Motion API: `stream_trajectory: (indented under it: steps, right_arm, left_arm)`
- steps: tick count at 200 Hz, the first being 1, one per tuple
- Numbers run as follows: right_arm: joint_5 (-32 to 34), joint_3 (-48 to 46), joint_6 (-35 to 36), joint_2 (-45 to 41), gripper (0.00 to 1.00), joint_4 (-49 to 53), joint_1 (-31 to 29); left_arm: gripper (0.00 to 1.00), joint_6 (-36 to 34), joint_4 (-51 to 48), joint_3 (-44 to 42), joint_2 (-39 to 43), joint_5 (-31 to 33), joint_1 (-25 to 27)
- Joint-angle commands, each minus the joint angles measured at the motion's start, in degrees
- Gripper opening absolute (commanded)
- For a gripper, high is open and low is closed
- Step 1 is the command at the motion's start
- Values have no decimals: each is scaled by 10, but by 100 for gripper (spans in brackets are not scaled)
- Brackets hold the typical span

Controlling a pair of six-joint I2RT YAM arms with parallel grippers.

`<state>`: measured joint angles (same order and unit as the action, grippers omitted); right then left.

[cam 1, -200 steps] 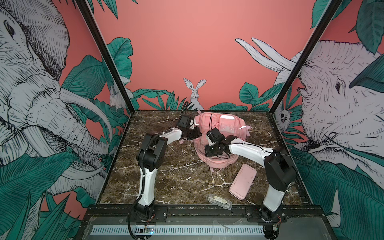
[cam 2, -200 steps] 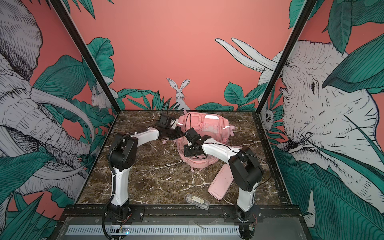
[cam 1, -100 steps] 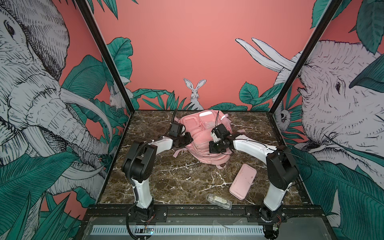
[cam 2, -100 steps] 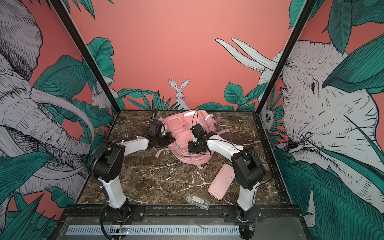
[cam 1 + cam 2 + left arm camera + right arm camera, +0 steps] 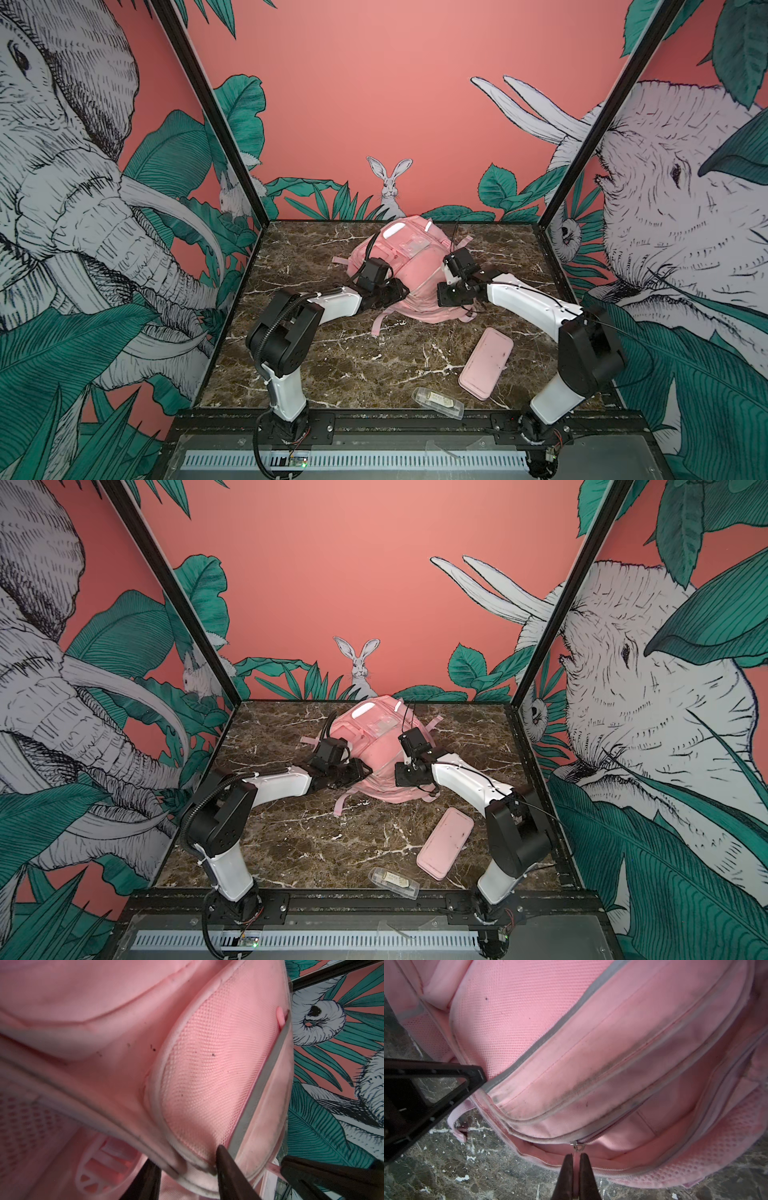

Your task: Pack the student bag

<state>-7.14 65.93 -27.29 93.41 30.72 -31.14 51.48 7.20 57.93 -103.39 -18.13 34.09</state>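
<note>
Right wrist view: right gripper (image 5: pixel 577 1156) fingers are pressed together, tips right at the metal zipper slider (image 5: pixel 576 1145) on the student bag (image 5: pixel 591 1043). Can't tell if a pull tab is pinched between them. Zip is parted on one side of the slider, pink lining (image 5: pixel 550 1152) showing in the gap. Left wrist view: left gripper (image 5: pixel 185 1155) fingers are spread, and the white-piped edge of the bag's mesh side pocket (image 5: pixel 212 1076) sits between them. One fingertip is against the grey strip (image 5: pixel 268 1076) beside the mesh; other contact is unclear. Both top views: bag lies on the marble table (image 5: pixel 332 353), back-centre, near the rear wall, front pockets up, with a loose strap (image 5: pixel 380 322) trailing toward the front edge. Both grippers are at the bag's near edge, left one on its left, right one on its right. Pink pencil case (image 5: pixel 485 363) lies apart from the bag, front right, near the right arm. Clear plastic packet (image 5: pixel 437 401) is just beside it at the table's front edge.
</note>
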Motion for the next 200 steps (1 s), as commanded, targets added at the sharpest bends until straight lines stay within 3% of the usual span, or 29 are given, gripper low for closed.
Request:
stream_trajectory:
  steps: [1, 120, 160, 200]
  right_arm:
    - [-22, -27, -25, -12, 0, -26, -9]
    - [-18, 59, -113, 71, 0, -106, -103]
    - [1, 33, -103, 40, 0, -92, -87]
    - [4, 1, -98, 4, 0, -88, -73]
  left_arm:
    - [45, 14, 26, 22, -3, -4, 2]
    - [46, 18, 24, 50, -18, -14, 30]
    - [58, -75, -85, 50, 35, 26, 14]
    - [63, -142, -159, 42, 80, 58, -53]
